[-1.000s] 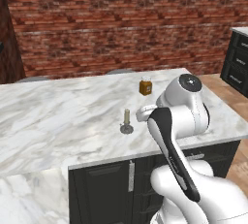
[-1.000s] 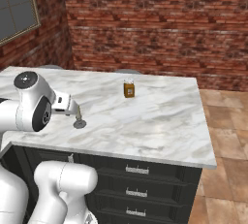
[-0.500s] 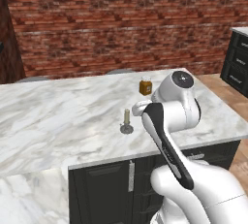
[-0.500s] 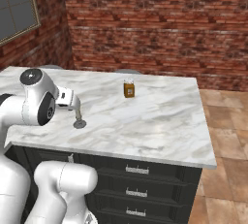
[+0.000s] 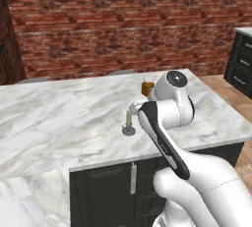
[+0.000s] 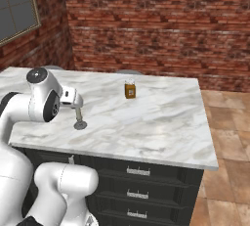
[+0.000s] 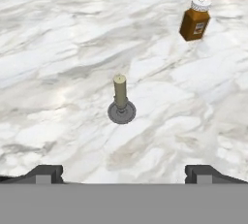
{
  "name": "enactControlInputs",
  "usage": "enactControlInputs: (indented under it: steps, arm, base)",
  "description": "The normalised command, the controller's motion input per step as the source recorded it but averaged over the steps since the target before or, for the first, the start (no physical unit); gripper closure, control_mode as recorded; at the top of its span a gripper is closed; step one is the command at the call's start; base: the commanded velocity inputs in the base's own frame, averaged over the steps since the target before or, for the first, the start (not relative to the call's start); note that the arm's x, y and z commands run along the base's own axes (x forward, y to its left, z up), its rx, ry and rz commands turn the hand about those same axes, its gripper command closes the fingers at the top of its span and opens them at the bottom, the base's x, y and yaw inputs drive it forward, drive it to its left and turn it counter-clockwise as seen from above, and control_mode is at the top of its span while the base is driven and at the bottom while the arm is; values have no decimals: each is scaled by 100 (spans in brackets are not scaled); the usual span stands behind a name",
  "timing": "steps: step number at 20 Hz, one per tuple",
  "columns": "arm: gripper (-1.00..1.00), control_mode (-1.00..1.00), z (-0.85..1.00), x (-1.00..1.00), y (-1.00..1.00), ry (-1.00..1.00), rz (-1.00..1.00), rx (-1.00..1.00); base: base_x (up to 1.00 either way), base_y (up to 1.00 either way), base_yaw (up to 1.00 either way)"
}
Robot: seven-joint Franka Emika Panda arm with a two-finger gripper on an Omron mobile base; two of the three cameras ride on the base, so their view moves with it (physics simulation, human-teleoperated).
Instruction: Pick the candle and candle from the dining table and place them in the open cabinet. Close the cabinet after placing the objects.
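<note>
A short cream candle (image 7: 120, 88) stands upright on a grey round-based holder (image 7: 121, 113) on the white marble dining table (image 7: 58, 72), near its front edge. In the hand view my gripper (image 7: 124, 173) is open, its two dark fingertips (image 7: 46, 173) spread wide on either side of the candle and short of it, nothing between them. From the base views the candle (image 5: 128, 124) (image 6: 79, 119) sits just below and in front of my hand (image 6: 72, 99), apart from it. The cabinet is out of view.
A small amber bottle (image 7: 195, 20) (image 5: 146, 88) (image 6: 130, 90) with a white cap stands farther back on the table. Dark drawers (image 6: 136, 171) fill the table's base. A red brick wall (image 5: 123, 24) runs behind. A dark drawer unit (image 5: 241, 64) stands at the far right.
My arm has leaned a little further over the table, bringing the hand closer above the candle. The jaws stayed open and the candle has not moved.
</note>
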Motion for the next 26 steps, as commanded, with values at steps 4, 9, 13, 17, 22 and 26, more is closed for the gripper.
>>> enactControlInputs:
  steps: [4,9,13,17,22,26]
  arm:
    - [-100,-100,-15,29,7,0,0,0]
    - [-100,-100,-11,28,4,0,0,0]
    - [-100,-100,-10,25,1,-1,0,0]
    - [-100,-100,-14,26,2,0,0,0]
    - [-100,-100,-18,22,1,0,0,0]
    - [-100,-100,-18,19,1,0,0,0]
  base:
    - [0,0,0]
    - [0,0,0]
    - [0,0,0]
    - [0,0,0]
    - [0,0,0]
    - [0,0,0]
